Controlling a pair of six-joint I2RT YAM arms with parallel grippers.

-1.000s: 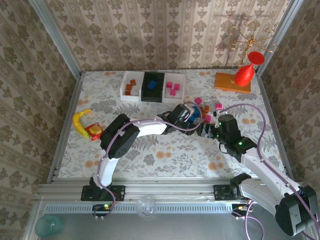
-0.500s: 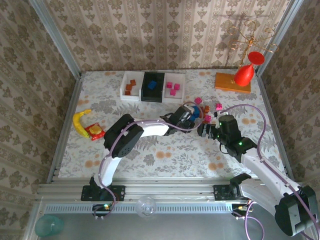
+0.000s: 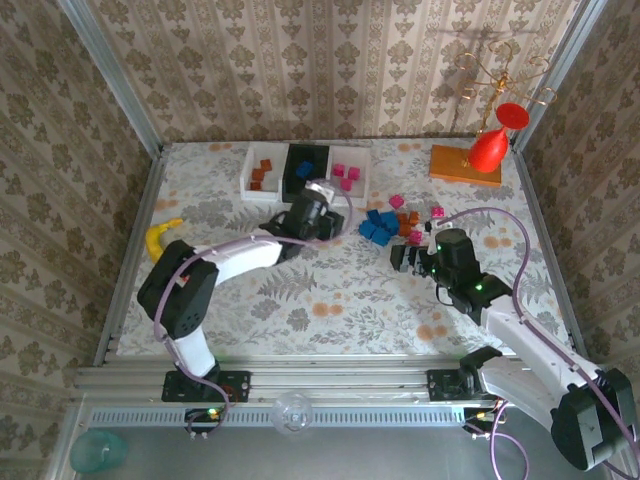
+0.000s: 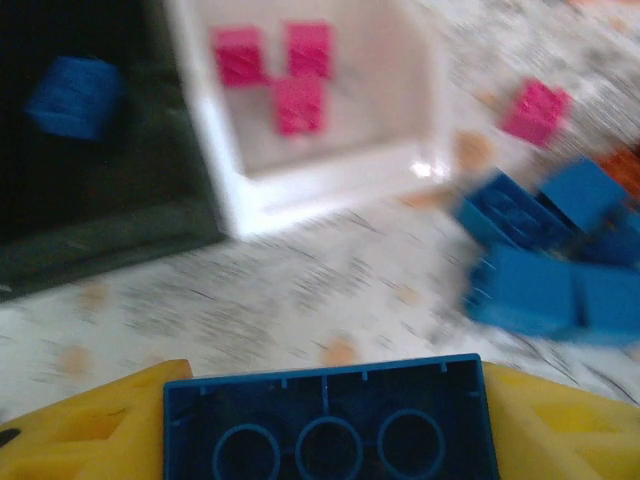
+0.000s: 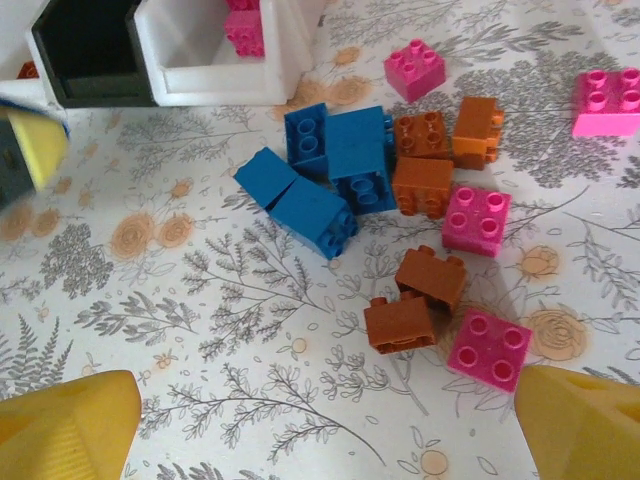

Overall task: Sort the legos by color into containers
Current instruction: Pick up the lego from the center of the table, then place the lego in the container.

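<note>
Left gripper (image 4: 328,445) clenches a blue brick (image 4: 330,405) between its fingers, the black bin (image 4: 110,215) at eleven o'clock. Right gripper (image 5: 320,425) is spread, loose legos (image 5: 420,185) at twelve.

Overhead view was bright, shadows soft. Left wrist view was motion-blurred except the blue plastic brick (image 4: 325,420) at bottom centre; glare marked the rim of the white rectangular plastic bin (image 4: 330,180). Right wrist view was sharp.

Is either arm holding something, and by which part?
The left gripper pinches a blue lego by its two opposite ends. The right gripper is open, holding nothing.
</note>
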